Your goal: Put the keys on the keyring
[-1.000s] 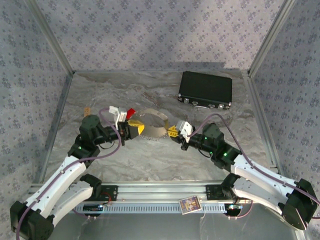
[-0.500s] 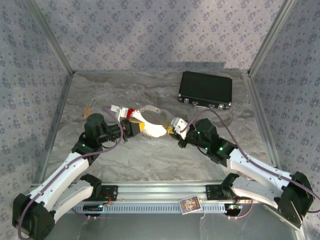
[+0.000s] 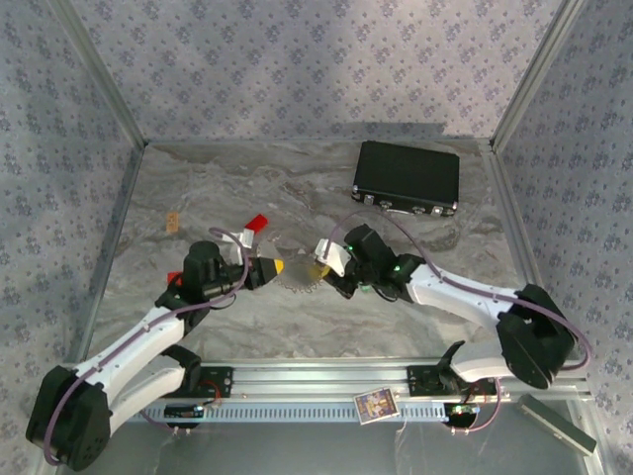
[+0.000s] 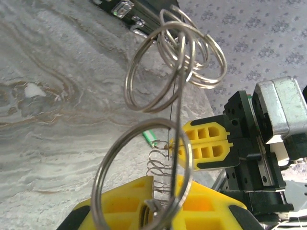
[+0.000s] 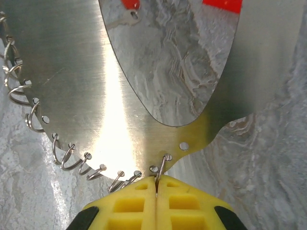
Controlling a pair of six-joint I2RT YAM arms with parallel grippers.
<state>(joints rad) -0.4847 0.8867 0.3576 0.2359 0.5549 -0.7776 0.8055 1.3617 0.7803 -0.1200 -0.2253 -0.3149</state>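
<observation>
While both arms reach in low from the near edge, elbows bent outward and forearms angled toward each other, the left pincer (image 3: pixel 269 267) is clamped on the keyring (image 3: pixel 295 280). The right pincer (image 3: pixel 318 270), yellow fingers pressed flat together, pinches one small wire ring on its rim. That keyring is held up between the two tips over mid-tabletop (image 3: pixel 297 327); beyond it lies a red key (image 5: pixel 130 5), then a red block (image 3: pixel 257 224), with the black box (image 3: pixel 406 178) near the far wall.
</observation>
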